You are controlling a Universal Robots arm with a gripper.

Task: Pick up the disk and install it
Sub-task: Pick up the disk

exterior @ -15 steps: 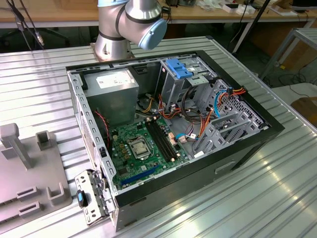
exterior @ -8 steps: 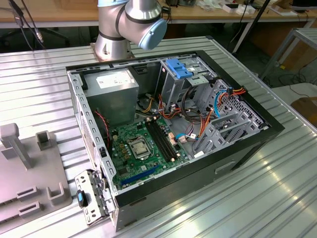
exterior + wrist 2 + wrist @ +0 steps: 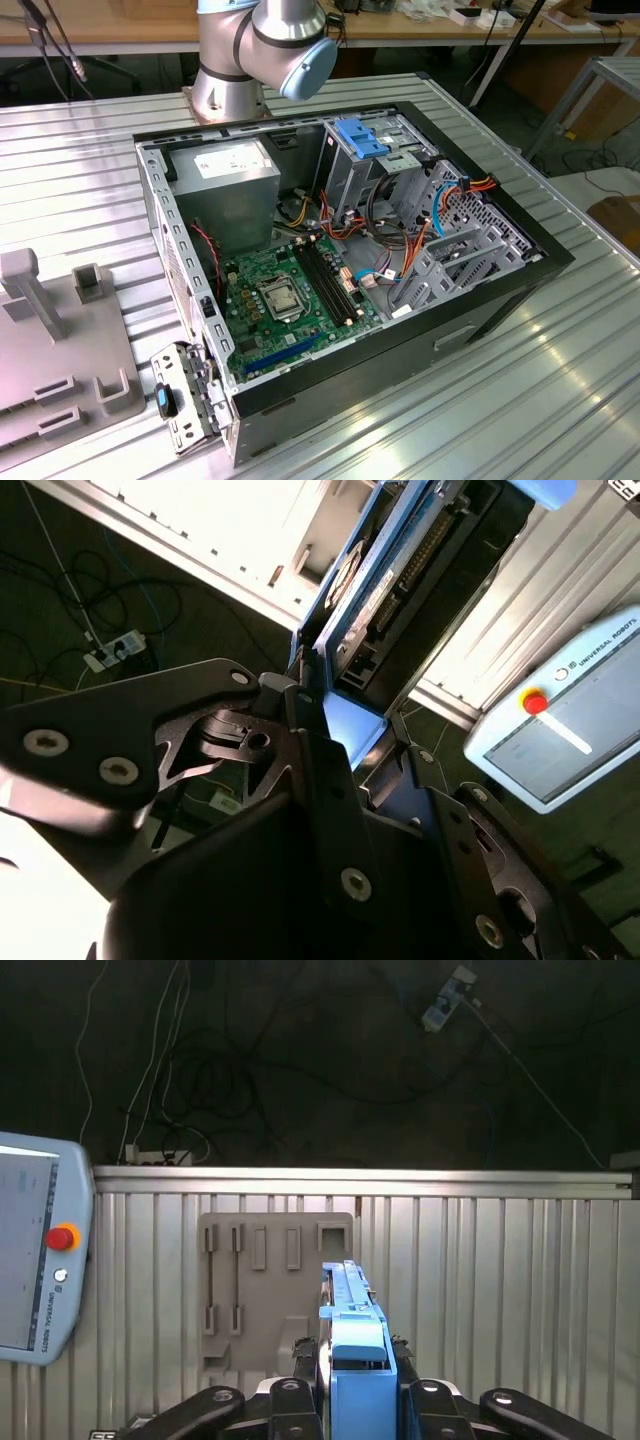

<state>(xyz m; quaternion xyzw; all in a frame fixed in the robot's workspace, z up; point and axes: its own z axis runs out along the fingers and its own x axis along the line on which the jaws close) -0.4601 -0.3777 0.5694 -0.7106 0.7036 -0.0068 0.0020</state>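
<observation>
Looking across a ribbed silver worktop [image 3: 560, 400], streaked with bright glare. Beyond its far edge, a long wooden desk [image 3: 120, 35]; off to the exterior view's right, a grey metal frame [image 3: 610, 68]. In the first wrist view, dark floor [image 3: 300, 1070] strewn with cables [image 3: 520, 1063] and a power strip [image 3: 445, 1005]

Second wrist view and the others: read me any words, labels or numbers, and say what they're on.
Teach pendant: maker's lettering on its edge, not quoted here; screen contents blurred.
Power supply, white label: print too small to read.
Disk, sticker: too blurred to read.
</observation>
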